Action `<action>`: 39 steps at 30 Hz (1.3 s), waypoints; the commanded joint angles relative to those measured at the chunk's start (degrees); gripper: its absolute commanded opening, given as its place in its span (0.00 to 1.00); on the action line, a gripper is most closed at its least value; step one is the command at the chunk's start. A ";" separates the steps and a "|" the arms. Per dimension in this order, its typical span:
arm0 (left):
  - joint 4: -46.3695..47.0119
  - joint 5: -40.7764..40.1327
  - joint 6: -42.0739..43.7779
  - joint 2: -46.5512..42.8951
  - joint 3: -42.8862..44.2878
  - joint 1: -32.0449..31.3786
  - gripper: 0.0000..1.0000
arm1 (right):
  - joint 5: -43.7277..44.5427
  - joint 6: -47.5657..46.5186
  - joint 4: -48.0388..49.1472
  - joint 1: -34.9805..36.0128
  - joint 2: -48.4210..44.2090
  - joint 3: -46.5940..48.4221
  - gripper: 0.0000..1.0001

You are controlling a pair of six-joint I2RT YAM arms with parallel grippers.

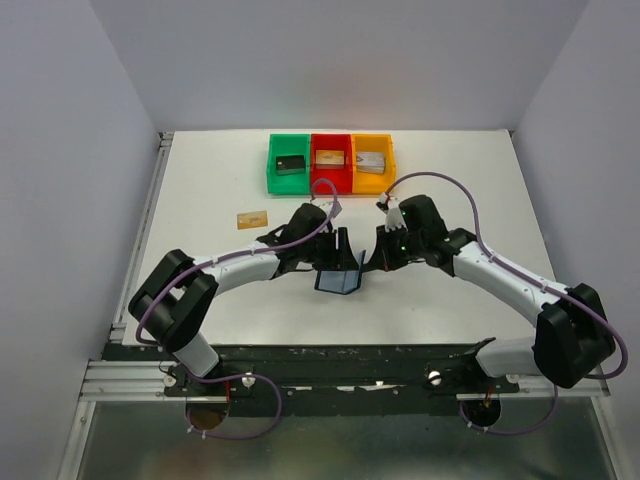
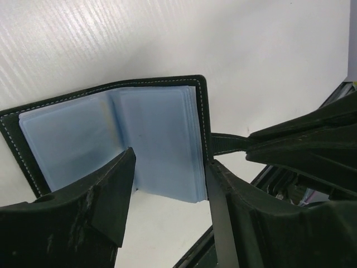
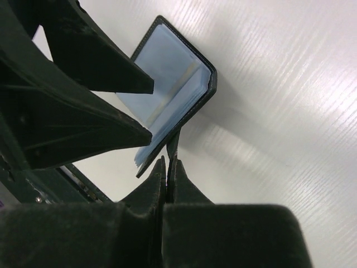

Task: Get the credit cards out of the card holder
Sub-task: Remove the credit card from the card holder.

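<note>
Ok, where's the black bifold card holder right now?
Top view: the black bifold card holder is open between the left tool and right tool, directly below the red plastic bin in frame; the right tool pinches its edge.

Holder partly covered, small things unclear

From above, the left gripper (image 1: 338, 252) and right gripper (image 1: 368, 262) hide part of the holder (image 1: 338, 279); the contents of the bins (image 1: 331, 186) are too small to tell. At the left wrist a finger (image 2: 106, 195) covers the holder's lower corner, and whether its pockets (image 2: 156, 139) are filled cannot be told.
</note>
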 commanded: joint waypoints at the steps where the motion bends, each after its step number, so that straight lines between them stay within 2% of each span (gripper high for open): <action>1: -3.65 -2.99 2.01 1.18 1.53 -0.45 0.64 | 0.35 -1.52 -1.41 -0.68 0.04 3.34 0.00; 16: -3.56 -2.19 3.24 2.41 2.94 -0.54 0.64 | -0.09 -1.87 -2.29 -0.94 1.62 4.40 0.00; 22: -6.72 -4.91 3.59 2.85 4.08 -0.53 0.63 | 0.44 -2.57 -3.08 -0.94 1.89 4.66 0.00; 31: -6.82 -8.17 2.46 0.39 1.98 -0.45 0.50 | 1.24 -5.56 -1.95 -0.94 0.66 4.23 0.00; 39: -4.27 -7.91 0.08 -1.81 -2.24 -0.53 0.35 | -10.79 -6.44 1.93 -1.30 3.29 7.47 0.00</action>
